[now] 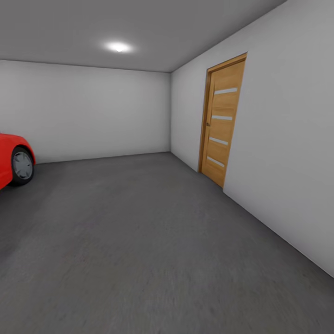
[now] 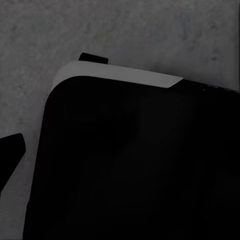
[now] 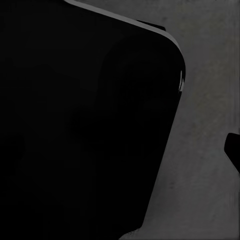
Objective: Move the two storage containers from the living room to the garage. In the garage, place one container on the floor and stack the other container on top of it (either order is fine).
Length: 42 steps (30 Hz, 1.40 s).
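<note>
I am in the garage, a bare room with grey-white walls (image 1: 93,111) and a dark grey concrete floor (image 1: 139,232). The two storage containers are out of view, and so is the living room. In the left wrist view, a dark fingertip (image 2: 10,155) shows at the frame edge beside a black rounded part of my own body (image 2: 130,165), above the grey floor (image 2: 150,35). In the right wrist view, another dark fingertip (image 3: 234,150) pokes in beside the same kind of black body panel (image 3: 80,120). Neither view lets me tell how the jaws stand.
The front of a red car (image 1: 14,160) stands at the left edge. A narrow wooden door (image 1: 222,120) with pale horizontal strips is shut in the right wall. A ceiling light (image 1: 118,46) glows overhead. Open floor stretches ahead to the far wall.
</note>
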### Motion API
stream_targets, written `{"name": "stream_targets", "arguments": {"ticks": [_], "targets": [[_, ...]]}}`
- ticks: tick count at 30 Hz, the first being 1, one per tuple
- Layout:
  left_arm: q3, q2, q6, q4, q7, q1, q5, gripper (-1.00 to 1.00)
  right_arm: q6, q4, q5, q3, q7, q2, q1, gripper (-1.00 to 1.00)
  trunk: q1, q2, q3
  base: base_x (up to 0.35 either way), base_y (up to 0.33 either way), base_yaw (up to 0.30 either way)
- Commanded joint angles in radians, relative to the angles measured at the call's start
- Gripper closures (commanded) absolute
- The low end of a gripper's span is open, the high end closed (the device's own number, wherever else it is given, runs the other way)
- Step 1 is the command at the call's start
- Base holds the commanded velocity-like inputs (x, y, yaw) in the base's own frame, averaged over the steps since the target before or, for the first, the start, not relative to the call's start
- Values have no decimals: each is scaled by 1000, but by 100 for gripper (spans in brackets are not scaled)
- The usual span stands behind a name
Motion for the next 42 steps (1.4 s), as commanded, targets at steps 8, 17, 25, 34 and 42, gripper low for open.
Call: {"name": "stream_targets", "arguments": {"ticks": [8,17,25,34,42], "targets": [[1,0,-4,1,1,0,6,-100,6,0,7,4,-1,0,0,-100,1,0,-1,323,0,0],[1,0,-4,1,1,0,6,-100,6,0,7,4,-1,0,0,-100,1,0,-1,323,0,0],[1,0,-3,1,1,0,7,-100,1,0,7,5,-1,-1,0,-100,1,0,-1,323,0,0],[0,0,8,1,3,0,8,-100,-1,0,6,2,-1,-1,0,-100,1,0,-1,323,0,0],[0,0,14,2,2,0,8,-100,-3,0,5,1,-1,-3,0,-100,1,0,-1,324,0,0]]}}
